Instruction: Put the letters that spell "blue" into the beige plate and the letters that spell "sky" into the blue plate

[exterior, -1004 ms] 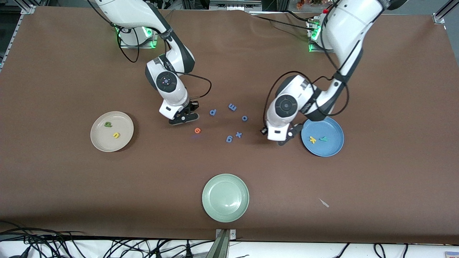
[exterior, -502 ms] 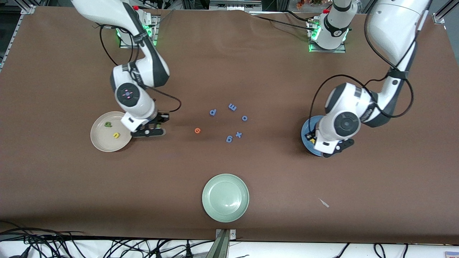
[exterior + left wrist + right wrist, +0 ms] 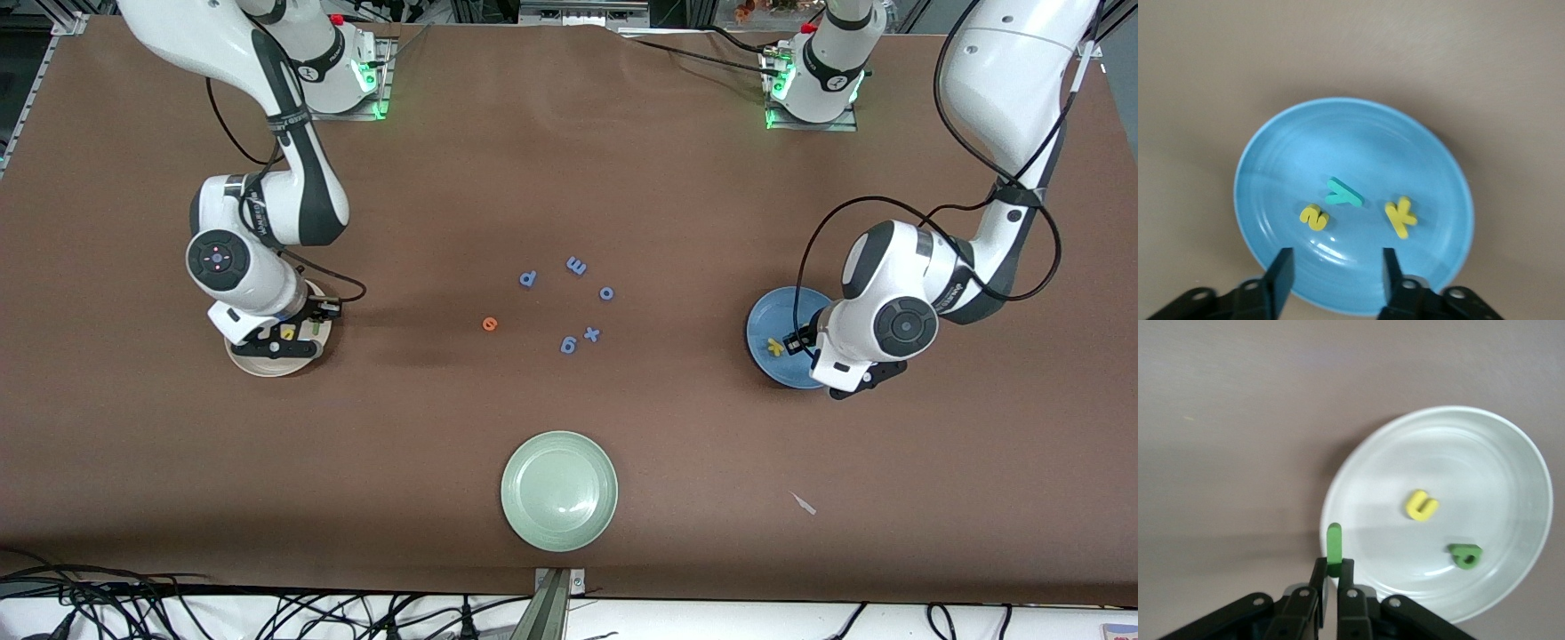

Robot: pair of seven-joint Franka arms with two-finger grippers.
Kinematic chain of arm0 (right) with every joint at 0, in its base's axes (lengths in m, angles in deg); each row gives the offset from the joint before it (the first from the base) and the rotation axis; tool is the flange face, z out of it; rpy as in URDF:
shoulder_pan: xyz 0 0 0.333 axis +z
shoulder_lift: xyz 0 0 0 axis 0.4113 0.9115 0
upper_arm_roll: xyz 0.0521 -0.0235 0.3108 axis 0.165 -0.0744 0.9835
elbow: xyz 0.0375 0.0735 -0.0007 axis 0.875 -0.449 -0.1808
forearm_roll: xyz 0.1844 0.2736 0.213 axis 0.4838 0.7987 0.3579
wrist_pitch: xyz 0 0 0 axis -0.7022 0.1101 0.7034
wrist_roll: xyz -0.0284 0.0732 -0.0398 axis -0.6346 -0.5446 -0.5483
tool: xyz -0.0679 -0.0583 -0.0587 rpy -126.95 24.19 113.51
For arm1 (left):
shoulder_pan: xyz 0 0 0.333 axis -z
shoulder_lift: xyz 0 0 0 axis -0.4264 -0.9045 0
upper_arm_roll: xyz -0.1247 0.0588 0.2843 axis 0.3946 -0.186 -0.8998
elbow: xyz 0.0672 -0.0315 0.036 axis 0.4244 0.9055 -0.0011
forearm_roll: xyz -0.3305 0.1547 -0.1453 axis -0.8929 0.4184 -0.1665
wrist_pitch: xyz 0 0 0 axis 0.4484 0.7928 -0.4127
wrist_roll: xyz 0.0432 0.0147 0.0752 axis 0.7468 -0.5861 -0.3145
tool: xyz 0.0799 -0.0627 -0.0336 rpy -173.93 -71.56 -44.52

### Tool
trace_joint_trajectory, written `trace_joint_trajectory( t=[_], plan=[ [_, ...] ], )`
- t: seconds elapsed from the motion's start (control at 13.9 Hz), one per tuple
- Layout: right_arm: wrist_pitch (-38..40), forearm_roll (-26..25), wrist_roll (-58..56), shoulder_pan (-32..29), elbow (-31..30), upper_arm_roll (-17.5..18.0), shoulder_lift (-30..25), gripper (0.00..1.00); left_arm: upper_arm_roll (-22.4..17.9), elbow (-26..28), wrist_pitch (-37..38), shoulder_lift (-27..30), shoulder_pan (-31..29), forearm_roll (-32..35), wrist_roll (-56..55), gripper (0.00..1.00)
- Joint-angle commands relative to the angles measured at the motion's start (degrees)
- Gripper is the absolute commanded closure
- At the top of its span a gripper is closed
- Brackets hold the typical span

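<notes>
My right gripper hangs over the rim of the beige plate at the right arm's end of the table, shut on the thin green l. The yellow u and dark green b lie in that plate. My left gripper hovers open and empty over the blue plate, which holds the yellow s, teal y and yellow k. The orange e lies on the table's middle.
Several blue-purple letters are scattered beside the orange e, toward the left arm's end. A pale green plate sits nearer the front camera. A small white scrap lies on the brown cloth.
Both arms swung out from the table's middle to their plates. The left gripper opened and the yellow s now lies in the blue plate. The right gripper still pinches the l.
</notes>
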Motion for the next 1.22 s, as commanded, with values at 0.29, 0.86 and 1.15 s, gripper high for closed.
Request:
trace_joint_trajectory(
  t=[0.29, 0.86, 1.15],
  plan=[
    [0.6, 0.6, -3.6, -5.1, 1.7, 0.0, 4.0, 0.00, 2.8, -12.4, 14.5, 12.1, 0.0, 0.0, 12.6, 0.00],
    [8.9, 1.1, -2.5, -4.3, 9.9, 0.6, 3.8, 0.00, -10.7, -6.8, 17.9, 29.0, 4.6, -11.7, 33.7, 0.00],
    [9.1, 2.6, 6.3, 0.1, 10.6, 1.5, 3.7, 0.00, -13.7, 6.0, 7.8, 34.7, 7.8, -11.6, 34.4, 0.00]
  ],
)
